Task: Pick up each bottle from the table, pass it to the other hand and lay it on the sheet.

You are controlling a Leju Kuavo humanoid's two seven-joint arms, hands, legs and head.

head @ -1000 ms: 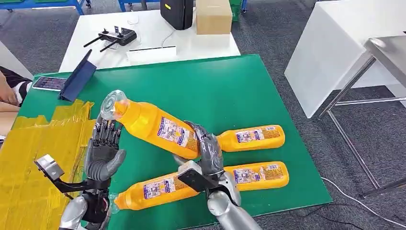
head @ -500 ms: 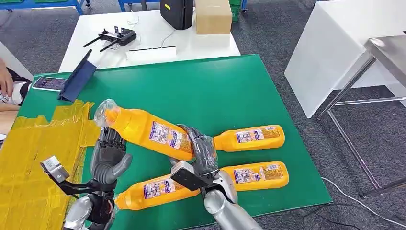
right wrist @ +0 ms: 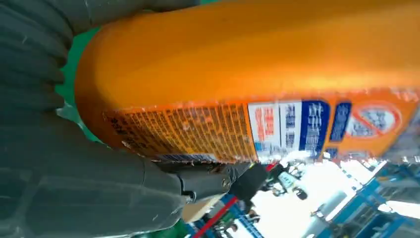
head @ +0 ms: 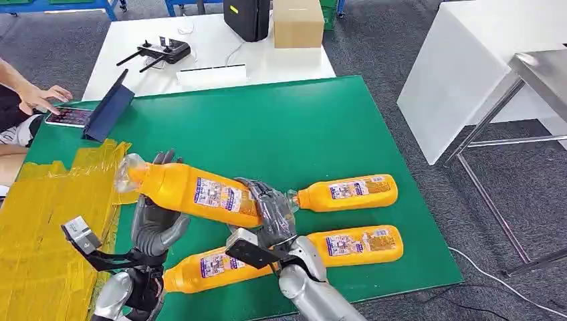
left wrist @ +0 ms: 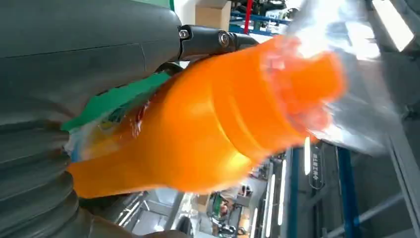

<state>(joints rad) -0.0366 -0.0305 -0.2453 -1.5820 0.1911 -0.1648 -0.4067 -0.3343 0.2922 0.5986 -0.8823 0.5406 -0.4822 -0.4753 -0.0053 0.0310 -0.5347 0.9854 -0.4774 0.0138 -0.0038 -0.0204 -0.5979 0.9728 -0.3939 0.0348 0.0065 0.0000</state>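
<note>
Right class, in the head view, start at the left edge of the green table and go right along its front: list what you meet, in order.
Yellow sheet → left robot hand → right robot hand → lower lying bottle.

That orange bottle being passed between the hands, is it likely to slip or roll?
The held orange bottle looks smooth and glossy, so probably somewhat slippery. Its rounded body would likely roll if laid on the yellow sheet. It seems rigid: the right robot hand gripping its base leaves no visible dent.
</note>
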